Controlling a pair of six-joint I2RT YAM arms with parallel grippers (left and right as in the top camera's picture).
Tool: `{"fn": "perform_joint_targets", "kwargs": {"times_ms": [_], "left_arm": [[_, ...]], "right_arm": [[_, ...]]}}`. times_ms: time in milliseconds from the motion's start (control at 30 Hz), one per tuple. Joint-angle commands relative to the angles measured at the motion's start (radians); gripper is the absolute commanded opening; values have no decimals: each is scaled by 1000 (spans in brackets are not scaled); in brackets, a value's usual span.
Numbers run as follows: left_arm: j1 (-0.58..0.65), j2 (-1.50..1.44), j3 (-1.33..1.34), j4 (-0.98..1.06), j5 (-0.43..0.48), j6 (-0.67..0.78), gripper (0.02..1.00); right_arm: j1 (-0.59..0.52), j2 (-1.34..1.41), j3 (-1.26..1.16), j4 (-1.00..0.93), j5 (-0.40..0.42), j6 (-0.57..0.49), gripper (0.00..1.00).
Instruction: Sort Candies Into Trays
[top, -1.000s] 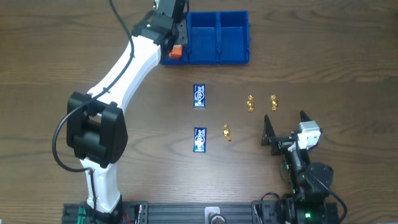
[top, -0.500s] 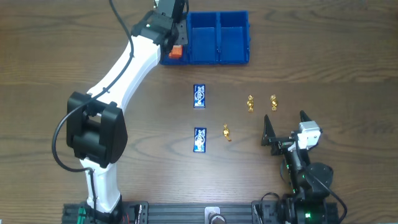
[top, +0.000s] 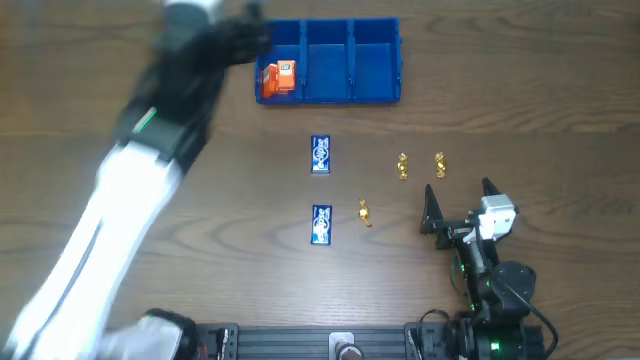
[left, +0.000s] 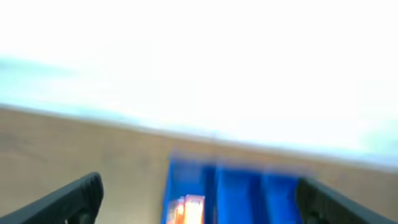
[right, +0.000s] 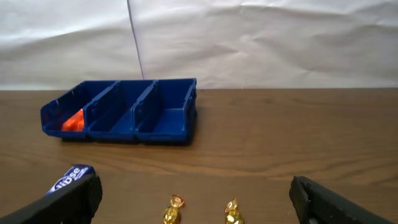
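A blue tray (top: 375, 62) with three compartments stands at the far middle of the table. Two orange candies lie in its left compartment. Two blue-wrapped candies (top: 320, 155) (top: 321, 224) lie mid-table. Three gold candies (top: 402, 166) (top: 439, 164) (top: 364, 212) lie to their right. My left gripper (left: 199, 186) is open and empty, looking at the tray (left: 239, 190) and the orange candies (left: 186, 208) from a short way back. My right gripper (top: 460, 200) rests open near the table's front right, just short of the gold candies (right: 174, 210).
The blurred left arm (top: 150, 150) sweeps across the left side of the table. The tray's middle and right compartments (right: 155, 115) hold nothing. Bare wood lies left of the blue candies and right of the tray.
My left arm has pulled back from the tray toward the left and is moving fast. The two orange candies now lie uncovered in the left compartment. The right arm has not moved.
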Motion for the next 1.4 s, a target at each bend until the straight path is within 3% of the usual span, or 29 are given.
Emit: {"fn": "perform_joint_targets", "kwargs": {"times_ms": [33, 333, 567, 900, 967, 1400], "left_arm": [[85, -452, -378, 104, 4, 131, 1000], [289, -1088, -841, 115, 211, 288, 1000], [302, -1338, -1117, 116, 234, 288, 998], [302, -1380, -1345, 170, 236, 276, 998], [301, -1379, -1344, 55, 257, 277, 998], [301, -1378, -1344, 60, 256, 278, 998]], "right_arm": [[6, -3, -4, -1, 6, -9, 998], [6, -3, -4, -1, 6, -9, 998], [6, -3, -4, -1, 6, -9, 998], [6, -3, -4, -1, 6, -9, 998], [6, -3, -4, -1, 6, -9, 998], [6, -3, -4, -1, 6, -9, 998]]}}
